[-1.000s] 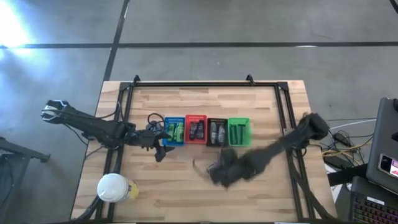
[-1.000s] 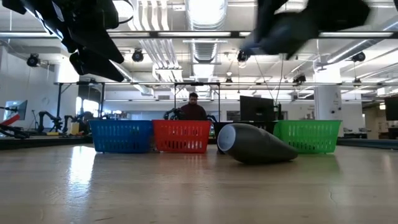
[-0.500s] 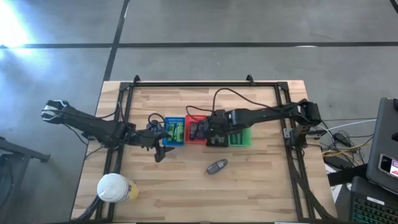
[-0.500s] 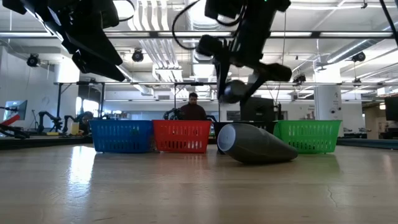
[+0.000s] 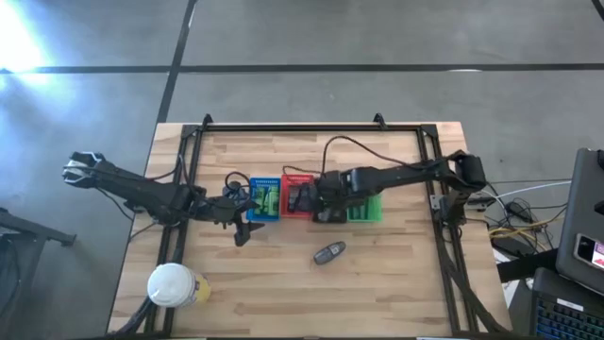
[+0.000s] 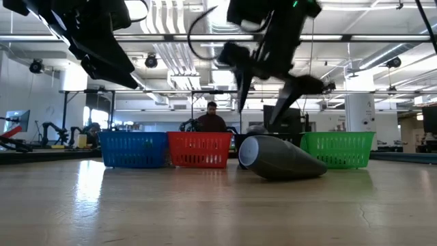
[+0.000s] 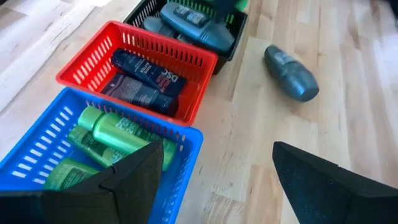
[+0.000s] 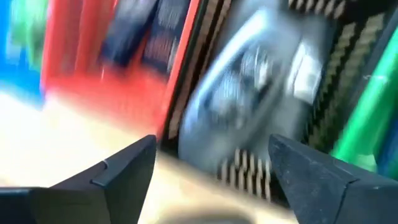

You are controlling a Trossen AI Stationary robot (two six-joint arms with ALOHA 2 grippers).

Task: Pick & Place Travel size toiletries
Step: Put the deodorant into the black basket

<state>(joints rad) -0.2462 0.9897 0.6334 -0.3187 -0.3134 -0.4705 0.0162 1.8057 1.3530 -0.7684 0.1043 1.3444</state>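
My right gripper (image 5: 324,200) hangs open above the black basket (image 5: 328,192); its fingers stand wide apart in the low view (image 6: 272,96). A grey oval tube (image 8: 249,81) shows blurred beyond its fingers, in that basket. Another grey tube (image 5: 328,252) lies on its side on the table (image 6: 280,158). Green bottles (image 7: 118,134) fill the blue basket (image 5: 262,200), and dark navy bottles (image 7: 146,78) lie in the red basket (image 5: 296,196). My left gripper (image 5: 241,210) waits open over the blue basket's near-left corner.
The green basket (image 5: 363,200) closes the row on the right. A large white-lidded cup (image 5: 173,283) stands near the table's near-left corner. Black rails (image 5: 311,127) frame the table. Bare wood lies near the loose tube. A person (image 6: 212,117) sits far behind the table.
My right gripper swung fast from the table's near middle, beside the loose tube, toward the far edge and is still moving above the black basket. It held a grey tube half a second ago, then opened, and the tube dropped to the basket. The loose tube stayed put.
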